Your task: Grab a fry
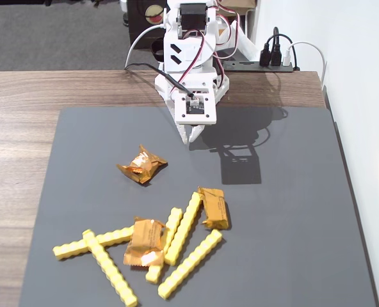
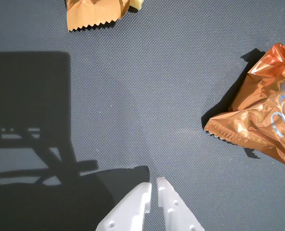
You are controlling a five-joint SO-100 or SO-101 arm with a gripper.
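I am looking across the fixed view from left to right. Down low on the gray mat (image 1: 292,256), 5 yellow fries are lying in a loose pile. 1 fry (image 1: 92,242) is lying flat at the left, and another fry (image 1: 110,268) is crossing over its end. A candy wrapper (image 1: 145,242) is sitting on the middle sticks, and a lone wrapper (image 1: 142,164) is sitting higher up. The fry (image 1: 189,263) on the right looks easiest to me, since nothing is lying on it.

My gripper (image 1: 193,135) is hanging over bare mat at the top, well apart from the pile. In the wrist view its fingertips (image 2: 145,191) are nearly touching and holding nothing.

So I am thinking the job is only starting. I am not touching any fry yet.
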